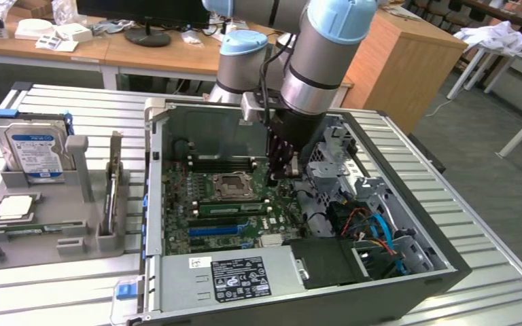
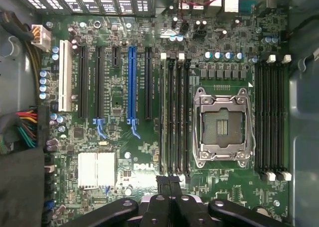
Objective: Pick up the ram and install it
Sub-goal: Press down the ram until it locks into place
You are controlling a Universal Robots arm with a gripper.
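Note:
My gripper [image 1: 279, 171] hangs inside the open computer case, just above the motherboard [image 1: 209, 234]. In the wrist view its dark fingers [image 2: 162, 184] are pressed together with nothing between them, at one end of the memory slots beside the processor socket [image 2: 222, 125]. A green ram stick [image 1: 229, 207] sits in one of those slots, and the wrist view shows it as a pale strip [image 2: 163, 112]. Another thin ram stick [image 1: 114, 182] stands on edge in the grey rack [image 1: 52, 241] at the exterior view's left, far from the gripper.
The rack also holds a blue-labelled hard drive [image 1: 30, 153] and a square silver chip [image 1: 14, 207]. Case walls [image 1: 157, 176], a drive cage [image 1: 338, 159], cables [image 1: 374, 234] and the power supply [image 1: 234, 275] ring the motherboard. Desks stand behind.

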